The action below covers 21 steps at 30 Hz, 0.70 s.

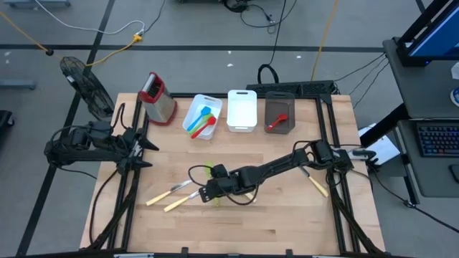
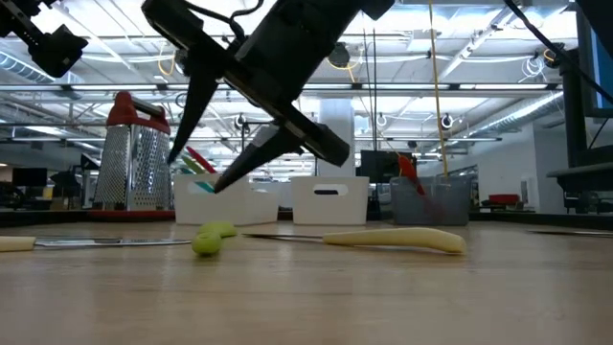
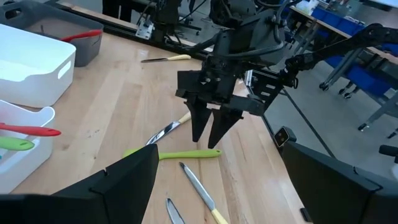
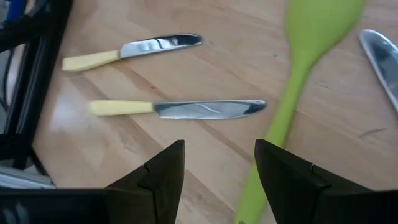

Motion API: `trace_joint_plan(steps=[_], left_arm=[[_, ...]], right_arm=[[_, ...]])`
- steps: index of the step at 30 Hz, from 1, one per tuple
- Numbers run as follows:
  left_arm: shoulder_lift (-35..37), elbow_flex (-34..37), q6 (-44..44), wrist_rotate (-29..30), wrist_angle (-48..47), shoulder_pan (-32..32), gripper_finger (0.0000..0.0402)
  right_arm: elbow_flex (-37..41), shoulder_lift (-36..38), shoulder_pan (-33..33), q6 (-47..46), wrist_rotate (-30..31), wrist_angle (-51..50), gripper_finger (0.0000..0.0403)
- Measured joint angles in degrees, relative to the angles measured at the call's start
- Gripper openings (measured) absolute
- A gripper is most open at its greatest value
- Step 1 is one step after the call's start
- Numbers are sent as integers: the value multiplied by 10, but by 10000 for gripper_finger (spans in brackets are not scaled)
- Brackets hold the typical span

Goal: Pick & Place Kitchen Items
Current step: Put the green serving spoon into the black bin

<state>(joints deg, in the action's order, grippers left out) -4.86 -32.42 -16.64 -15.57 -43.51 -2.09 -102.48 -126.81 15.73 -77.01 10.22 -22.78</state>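
Right gripper [image 1: 206, 192] reaching out over the middle of the table [image 1: 287, 215], hanging just above the wood with fingers [image 2: 192, 115] spread apart and holding nothing. Pointing down next to the green spoon [image 4: 298, 81], which is lying flat on the table, its handle running past one finger in the right wrist view. Two knives [image 4: 177, 109] lying side by side close by, pale yellow handles toward the left edge of the table, blades toward the gripper. A third knife [image 3: 165, 132] lying on the other side of the spoon, partly under the arm. A fourth knife [image 1: 315, 185] lying well apart, near the right edge of the table.

Left gripper [image 1: 147, 145] waiting at the left edge of the table, fingers spread apart, holding nothing.

Three bins standing in a row at the far side. Tilted white bin [image 1: 192, 115] holding a blue, a green and a red utensil [image 1: 206, 120]. Middle white bin [image 1: 242, 123] beside it. Grey bin [image 1: 278, 107] holding a red spoon [image 1: 277, 122]. Grater [image 1: 158, 97] standing just left of the bins.
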Motion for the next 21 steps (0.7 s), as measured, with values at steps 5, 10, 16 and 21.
trace_joint_plan(steps=[5, 10, 16, 21], left_arm=[[0, 0, 0, 0, 0, 0, 351], [0, 0, 0, 0, 0, 0, 351], [0, 0, 1, 0, 0, 0, 351], [0, 0, 1, 0, 0, 0, 351]], right_arm=[[0, 0, 0, 13, 0, 17, 187], [7, 0, 0, 34, -13, 29, 187], [40, 0, -1, 44, -96, 101, 187], [60, 0, -2, 44, -105, 94, 187]])
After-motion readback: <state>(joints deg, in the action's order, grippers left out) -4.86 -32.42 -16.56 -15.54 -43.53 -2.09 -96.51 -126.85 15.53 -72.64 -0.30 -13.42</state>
